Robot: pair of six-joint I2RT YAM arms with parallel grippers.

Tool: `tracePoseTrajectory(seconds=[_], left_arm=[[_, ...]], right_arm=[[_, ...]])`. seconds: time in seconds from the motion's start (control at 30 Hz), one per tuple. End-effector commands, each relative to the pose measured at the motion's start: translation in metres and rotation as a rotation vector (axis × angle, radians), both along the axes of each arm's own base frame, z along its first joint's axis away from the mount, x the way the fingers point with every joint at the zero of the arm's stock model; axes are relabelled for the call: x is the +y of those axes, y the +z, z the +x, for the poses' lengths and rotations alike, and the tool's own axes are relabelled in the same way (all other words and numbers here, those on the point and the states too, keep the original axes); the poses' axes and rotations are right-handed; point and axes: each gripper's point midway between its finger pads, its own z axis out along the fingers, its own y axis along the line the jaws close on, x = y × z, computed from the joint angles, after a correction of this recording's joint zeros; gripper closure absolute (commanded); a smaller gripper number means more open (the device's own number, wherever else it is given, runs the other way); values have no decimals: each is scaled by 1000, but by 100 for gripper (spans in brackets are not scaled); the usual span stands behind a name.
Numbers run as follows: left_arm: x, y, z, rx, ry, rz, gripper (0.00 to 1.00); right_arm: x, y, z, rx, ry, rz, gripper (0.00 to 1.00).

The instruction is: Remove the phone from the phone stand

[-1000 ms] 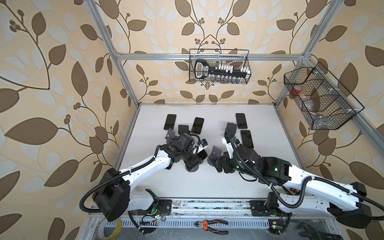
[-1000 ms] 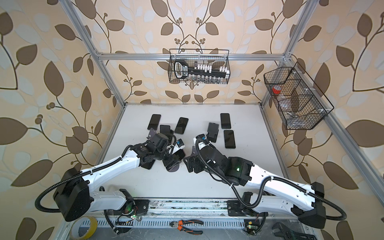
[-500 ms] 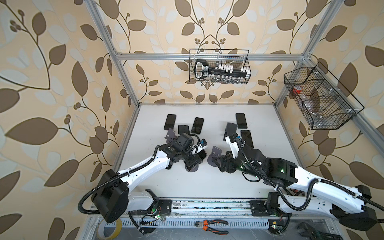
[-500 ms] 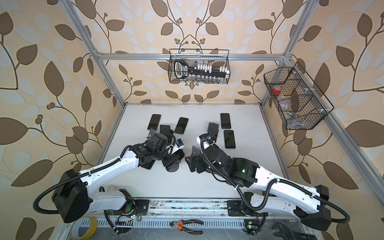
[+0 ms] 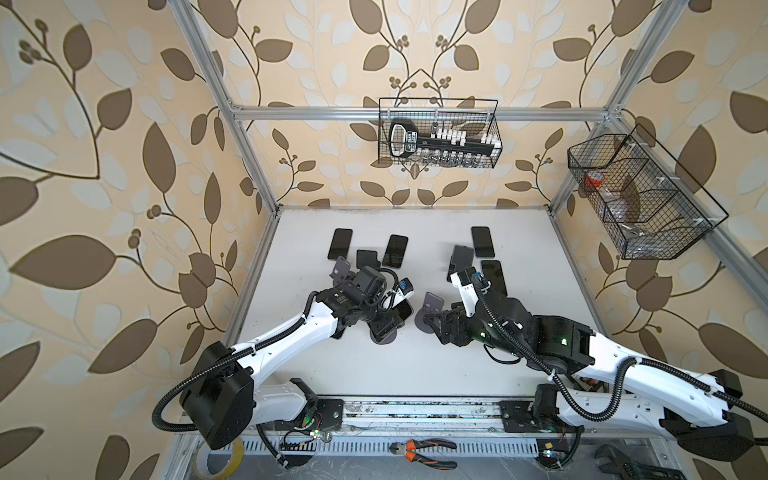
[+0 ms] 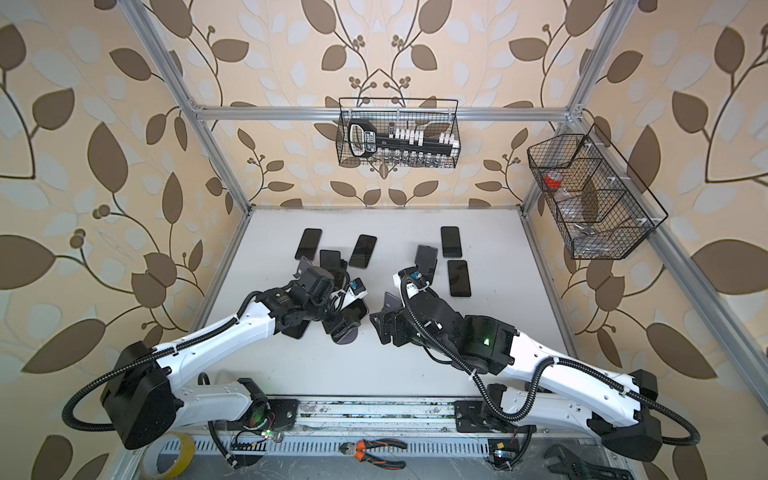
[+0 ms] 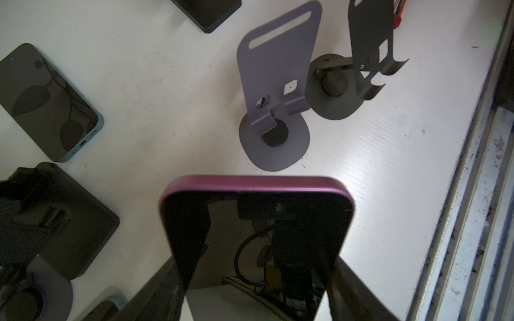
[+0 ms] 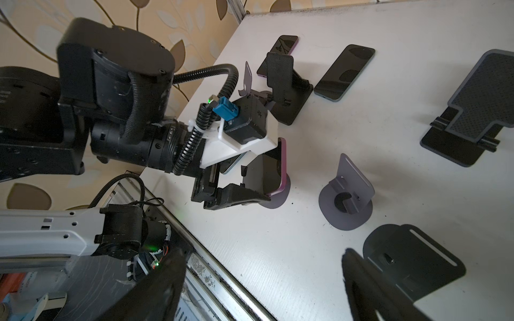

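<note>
Magenta-edged and dark-screened, the phone (image 7: 254, 186) stands tilted between the left gripper's (image 8: 257, 172) fingers (image 7: 353, 291), which are clenched on its two long sides; its lower end sits over the round grey base of the phone stand (image 8: 281, 200) on the white table (image 8: 278, 250); whether it rests in the cradle cannot be told; the right gripper (image 8: 264, 286) hangs with jaws spread wide and empty, near a dark stand (image 8: 411, 261); an unoccupied grey stand (image 8: 346, 194) sits between the two grippers.
</note>
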Motion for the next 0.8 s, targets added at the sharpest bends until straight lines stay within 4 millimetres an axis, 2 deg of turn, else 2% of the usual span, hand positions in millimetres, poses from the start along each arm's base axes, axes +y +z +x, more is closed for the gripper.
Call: tracePoseTrajectory(seconds=[0.0, 0.27, 0.77], left_arm=[[-4, 19, 2, -50, -7, -33, 27], [-3, 10, 1, -27, 4, -25, 27], [-1, 10, 2, -27, 19, -16, 29]], right_arm=[[1, -3, 2, -2, -6, -23, 11], [3, -7, 1, 6, 6, -26, 11], [7, -8, 3, -13, 20, -42, 11]])
